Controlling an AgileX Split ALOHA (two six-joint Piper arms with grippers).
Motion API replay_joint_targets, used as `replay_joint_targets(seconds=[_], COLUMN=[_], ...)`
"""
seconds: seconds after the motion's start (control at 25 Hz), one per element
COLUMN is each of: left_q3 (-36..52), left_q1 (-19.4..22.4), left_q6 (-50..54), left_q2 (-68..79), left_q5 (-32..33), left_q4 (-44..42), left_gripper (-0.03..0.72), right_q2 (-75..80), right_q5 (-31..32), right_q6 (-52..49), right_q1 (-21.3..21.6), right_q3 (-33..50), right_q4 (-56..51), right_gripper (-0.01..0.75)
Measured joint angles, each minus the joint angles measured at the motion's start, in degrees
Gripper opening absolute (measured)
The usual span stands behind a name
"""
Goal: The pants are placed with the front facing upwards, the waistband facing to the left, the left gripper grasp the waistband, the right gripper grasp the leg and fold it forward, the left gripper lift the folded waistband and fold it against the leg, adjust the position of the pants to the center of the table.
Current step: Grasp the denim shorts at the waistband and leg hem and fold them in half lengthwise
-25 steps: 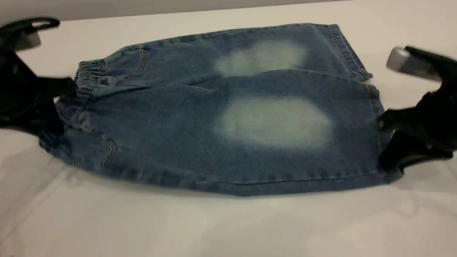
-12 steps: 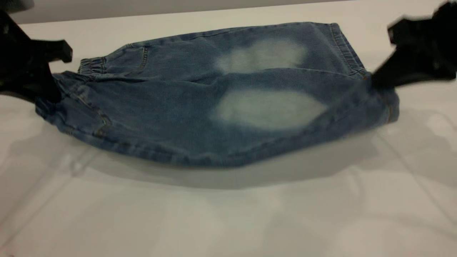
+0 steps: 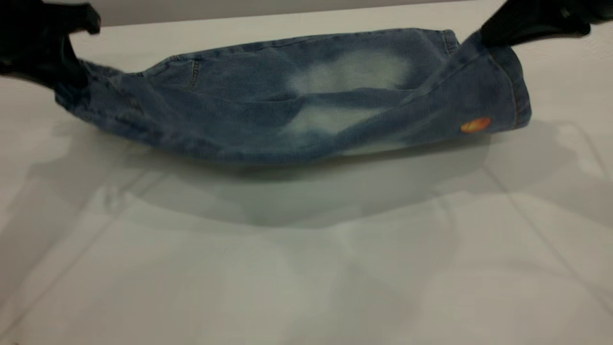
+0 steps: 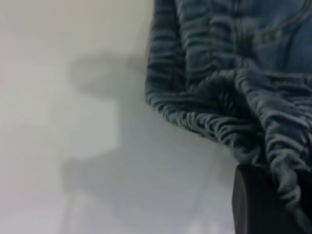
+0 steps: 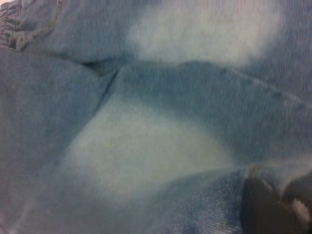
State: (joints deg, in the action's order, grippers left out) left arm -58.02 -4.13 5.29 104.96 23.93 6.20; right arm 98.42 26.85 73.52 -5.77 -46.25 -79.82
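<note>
Near edge newly raised; pants (image 3: pixel 297 100) lengthwise left-right.

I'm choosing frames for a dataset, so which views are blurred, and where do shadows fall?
Exterior view: fairly sharp; a broad soft shadow lies on the table below the lifted pants. Left wrist view: soft focus on the waistband, with dim gripper-shaped shadows on the tabletop. Right wrist view: the denim fills the frame, too close and out of focus.
</note>
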Motion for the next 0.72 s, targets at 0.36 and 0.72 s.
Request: replay_joint_targets(seconds=[0.36, 0.72], left_q3=[-4.8, -7.6], left_q1=[0.0, 0.0], left_q6=[-0.3, -0.3], left_q2=[0.0, 0.9], left_q5=[-0.1, -1.7], left_q4=[0.1, 0.5], left_gripper=[0.144, 0.144], right_q2=[5.4, 5.6], right_q5=[-0.4, -3.7], right_q6=[0.1, 0.0], right_q1=[0.0, 0.0], right_q3=[-7.6, -11.4], right_q4=[0.5, 2.1], right_gripper=[0.011, 0.011])
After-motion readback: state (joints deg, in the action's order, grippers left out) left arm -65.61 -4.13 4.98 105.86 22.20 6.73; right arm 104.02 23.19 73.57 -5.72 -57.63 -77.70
